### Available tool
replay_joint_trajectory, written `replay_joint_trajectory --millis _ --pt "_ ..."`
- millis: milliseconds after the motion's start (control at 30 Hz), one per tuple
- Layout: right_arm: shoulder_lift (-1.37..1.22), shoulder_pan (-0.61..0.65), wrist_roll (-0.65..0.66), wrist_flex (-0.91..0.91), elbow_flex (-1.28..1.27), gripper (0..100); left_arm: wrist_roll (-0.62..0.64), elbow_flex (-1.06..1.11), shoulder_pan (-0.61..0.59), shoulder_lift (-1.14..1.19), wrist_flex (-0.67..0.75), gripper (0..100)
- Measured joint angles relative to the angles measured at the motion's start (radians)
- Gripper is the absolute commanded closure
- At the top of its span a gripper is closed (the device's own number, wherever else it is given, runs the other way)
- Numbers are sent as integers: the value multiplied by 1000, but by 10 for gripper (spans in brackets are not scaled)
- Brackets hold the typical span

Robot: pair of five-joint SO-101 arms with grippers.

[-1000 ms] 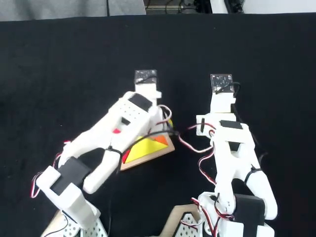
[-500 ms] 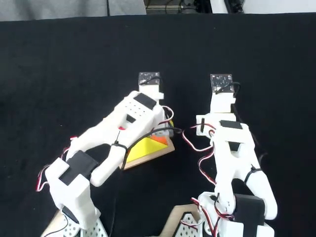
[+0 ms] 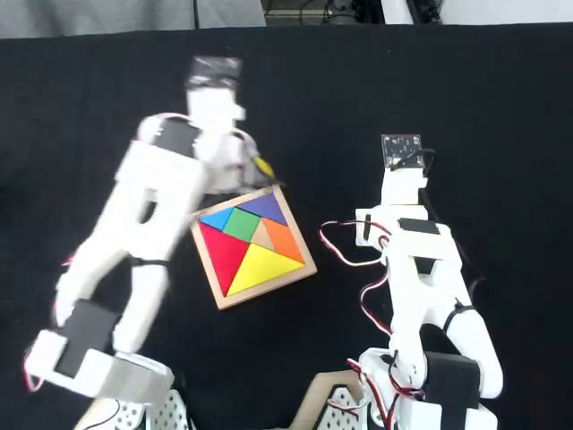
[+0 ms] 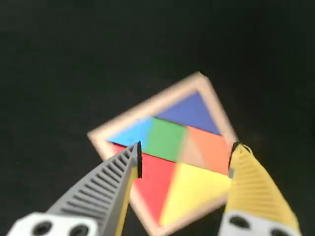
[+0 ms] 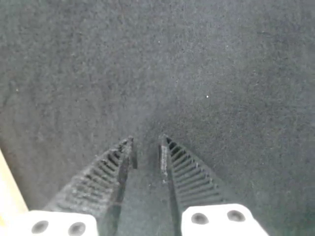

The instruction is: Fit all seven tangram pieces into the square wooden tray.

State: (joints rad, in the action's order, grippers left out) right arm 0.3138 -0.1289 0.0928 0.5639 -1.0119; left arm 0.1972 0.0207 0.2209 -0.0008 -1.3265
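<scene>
Square wooden tray (image 3: 269, 286): lying flat at centre frame on the black worktop (image 3: 448, 90), seven coloured tangram pieces (image 3: 255, 242) apparently seated inside; being square, no long axis is offered, and it is set askew, one corner toward the frame's top. Judged stiff, light and smooth (pieces loose, likely spilled by tilting), best taken by the raised rim. Left end effector (image 4: 187, 147) is spread and empty above the tray; right end effector (image 5: 146, 147) is narrowly parted, empty.
</scene>
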Motion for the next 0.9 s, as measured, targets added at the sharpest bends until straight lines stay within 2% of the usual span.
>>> replay_joint_trajectory --millis 133,267,367,467,667,767,900 --pt "0 0 0 0 0 913 -117 -2 -178 -26 -18 704" --pt "0 34 12 0 0 917 -127 41 -238 -29 -178 705" --pt "0 110 80 64 0 990 -133 163 -285 -38 -192 758" --pt "0 198 109 130 0 988 -144 264 -396 -114 -186 818" --pt "0 226 109 149 0 988 -193 511 -626 -382 -8 919" --pt "0 249 118 149 0 988 -193 701 -643 -477 141 976" --pt "-51 304 124 149 0 988 -193 922 -598 -511 364 960"
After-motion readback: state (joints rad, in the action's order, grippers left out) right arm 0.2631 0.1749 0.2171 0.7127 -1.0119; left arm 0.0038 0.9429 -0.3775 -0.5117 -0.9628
